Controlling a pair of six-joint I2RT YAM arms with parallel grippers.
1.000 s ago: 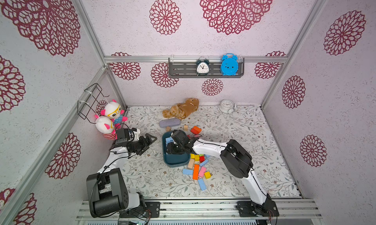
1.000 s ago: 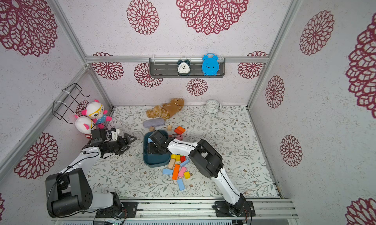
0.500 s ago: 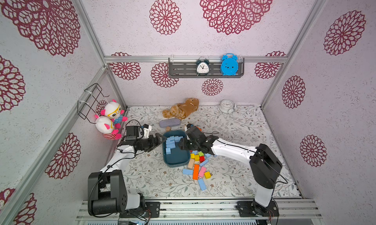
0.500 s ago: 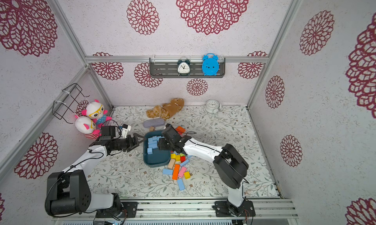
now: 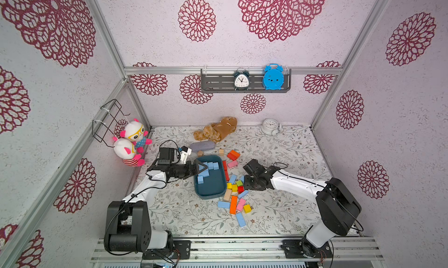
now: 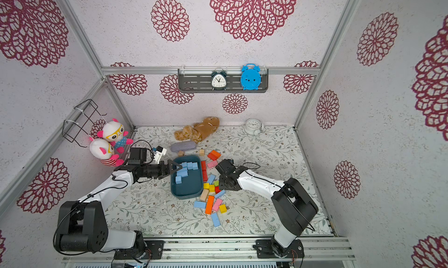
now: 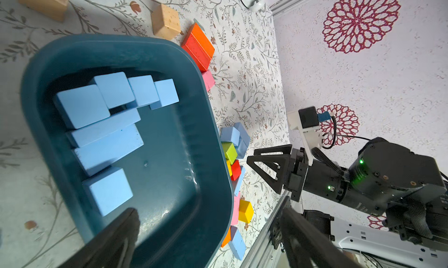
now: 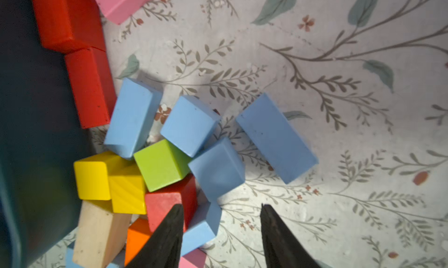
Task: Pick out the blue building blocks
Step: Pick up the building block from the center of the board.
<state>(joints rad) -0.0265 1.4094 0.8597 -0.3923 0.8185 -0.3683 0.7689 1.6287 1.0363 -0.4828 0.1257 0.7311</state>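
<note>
About half done: seven matte light-blue building blocks (image 7: pixel 109 123) sit in the dark teal oblong plastic tray (image 7: pixel 169 177), a similar number of loose blue blocks (image 8: pixel 191 123) lie beside it, and the left gripper (image 5: pixel 201 168) at its rim and right gripper (image 8: pixel 220 206) over the loose ones both gape empty.

The right hand (image 8: pixel 221 206), jaws apart, hovers over blue building blocks (image 8: pixel 191 123) beside a teal tray (image 8: pixel 36 138)

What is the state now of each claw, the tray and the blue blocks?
left claw: open, empty, at the tray's edge.
right claw: open, empty, above the mixed pile.
tray: upright, holding several blue blocks.
loose blue blocks: on the table, not yet picked.
</note>
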